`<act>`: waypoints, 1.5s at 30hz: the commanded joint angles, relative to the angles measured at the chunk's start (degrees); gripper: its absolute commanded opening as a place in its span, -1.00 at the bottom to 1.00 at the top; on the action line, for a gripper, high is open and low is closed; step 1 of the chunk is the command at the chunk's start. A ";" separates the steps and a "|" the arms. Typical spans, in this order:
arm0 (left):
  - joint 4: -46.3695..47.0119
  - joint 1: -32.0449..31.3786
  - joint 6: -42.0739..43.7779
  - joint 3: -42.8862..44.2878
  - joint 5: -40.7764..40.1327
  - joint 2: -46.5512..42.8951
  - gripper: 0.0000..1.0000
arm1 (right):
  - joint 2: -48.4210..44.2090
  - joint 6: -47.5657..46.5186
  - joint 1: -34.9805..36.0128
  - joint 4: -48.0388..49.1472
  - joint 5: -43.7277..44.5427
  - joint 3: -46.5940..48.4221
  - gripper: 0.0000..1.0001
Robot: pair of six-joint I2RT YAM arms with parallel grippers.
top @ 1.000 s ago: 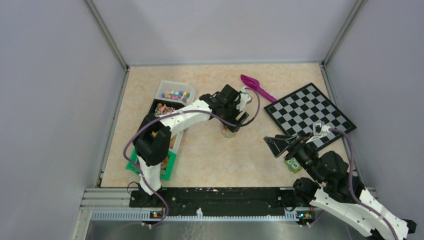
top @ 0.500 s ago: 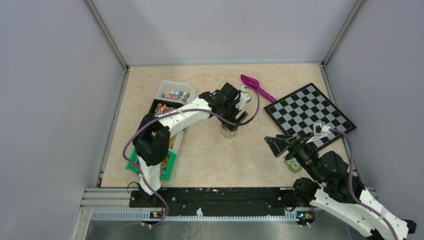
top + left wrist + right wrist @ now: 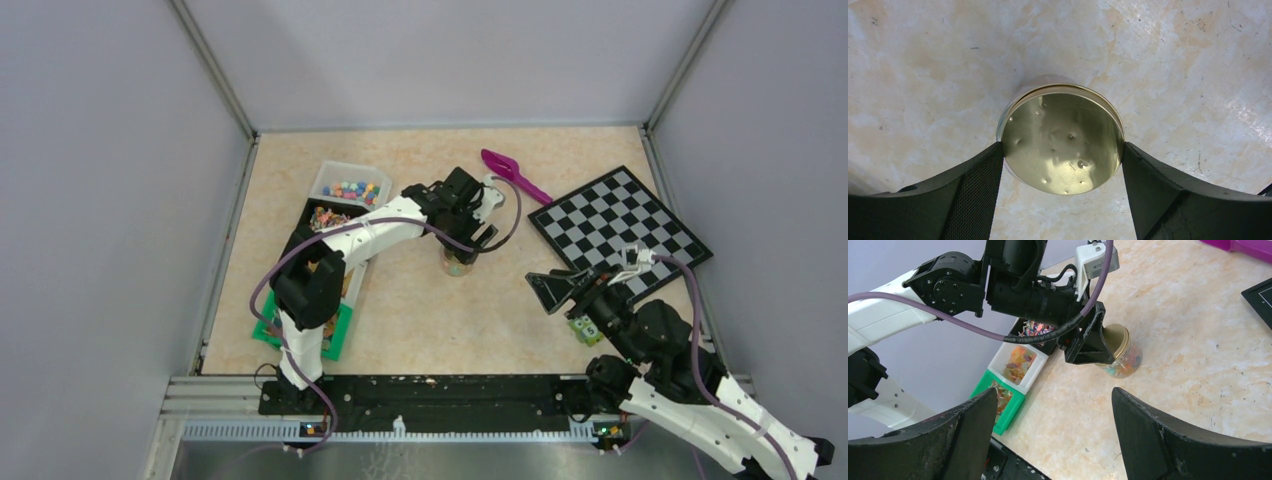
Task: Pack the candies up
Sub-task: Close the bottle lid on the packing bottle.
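Observation:
A small glass jar (image 3: 457,265) with a gold lid (image 3: 1063,142) stands mid-table. Multicoloured candies show through its glass in the right wrist view (image 3: 1124,364). My left gripper (image 3: 468,243) reaches down over it, and its two fingers (image 3: 980,172) press the lid's rim from both sides. More candies (image 3: 352,188) lie in a clear tub at the back left. The magenta scoop (image 3: 513,172) lies behind the jar. My right gripper (image 3: 1053,407) is open and empty, held above the table to the jar's right (image 3: 597,293).
A row of trays, black (image 3: 322,217), white (image 3: 1017,362) and green (image 3: 338,335), runs down the left side under the left arm. A chessboard (image 3: 618,225) lies at the right. A green block (image 3: 586,327) sits near my right gripper.
My left gripper stays on the jar lid and has shifted only slightly. My right arm has barely moved.

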 commanded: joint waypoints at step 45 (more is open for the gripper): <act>-2.34 -1.44 -1.40 2.79 -1.46 2.91 0.92 | -0.28 0.07 -0.32 1.20 -2.00 -0.76 0.66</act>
